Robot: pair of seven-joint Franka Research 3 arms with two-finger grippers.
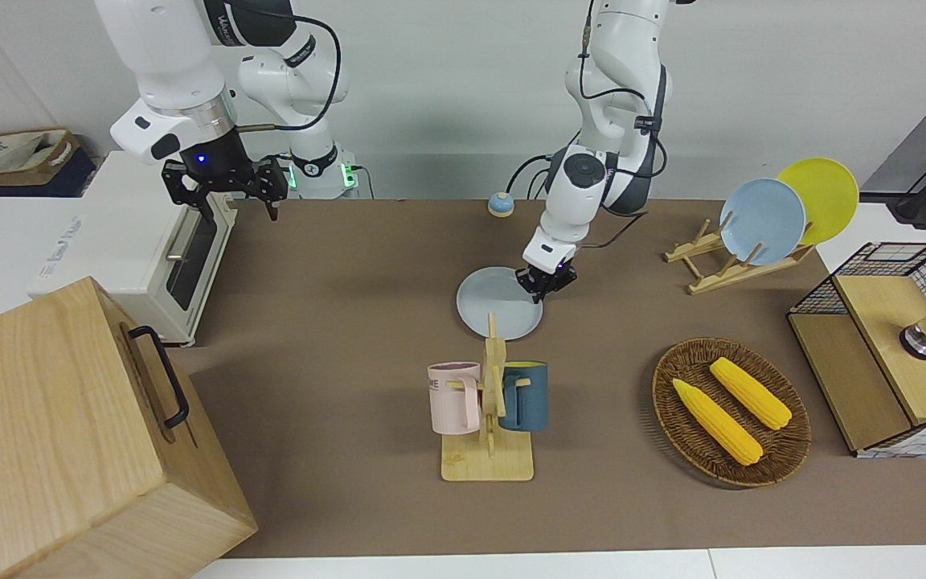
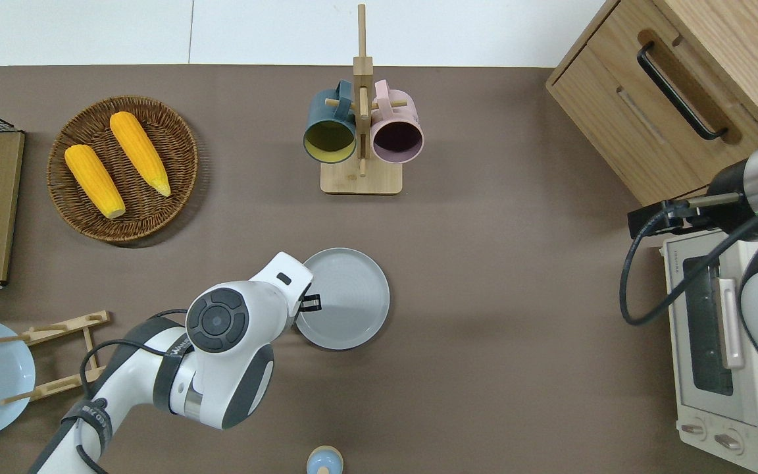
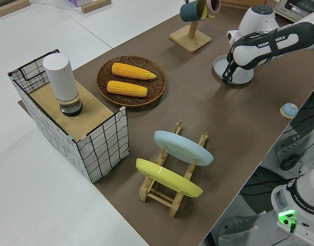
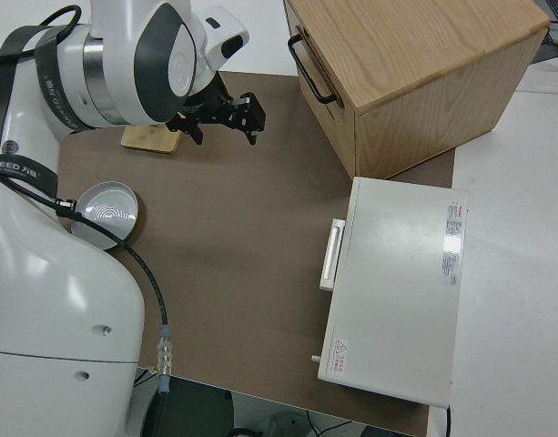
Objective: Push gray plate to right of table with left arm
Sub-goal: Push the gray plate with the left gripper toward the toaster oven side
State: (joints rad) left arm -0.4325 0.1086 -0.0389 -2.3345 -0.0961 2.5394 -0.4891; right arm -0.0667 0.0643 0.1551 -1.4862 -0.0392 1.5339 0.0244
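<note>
The jaws of the left gripper [image 1: 547, 283] are shut, low at the rim of the gray plate [image 1: 495, 304] on its edge toward the left arm's end of the table [image 1: 334, 338]; touching or just beside, unclear. Right gripper [image 1: 226, 183] parked at upper left of the front view, jaws spread wide, holding nothing. Plate lying flat at mid-frame in the front view, just above the wooden mug rack [image 1: 489, 418] with its pink mug [image 1: 455, 398] and blue mug [image 1: 524, 396]; in the overhead view, centre frame, just below that rack. Likely risks from here: riding up over the low rim and losing the plate if the fingertips sit too high; spinning the plate off line if contact is off-centre; drifting toward the rack and knocking the mugs. Further along the path, the white oven [image 1: 161, 257] and wooden cabinet [image 1: 61, 434] at frame left, worth stopping short of.
</note>
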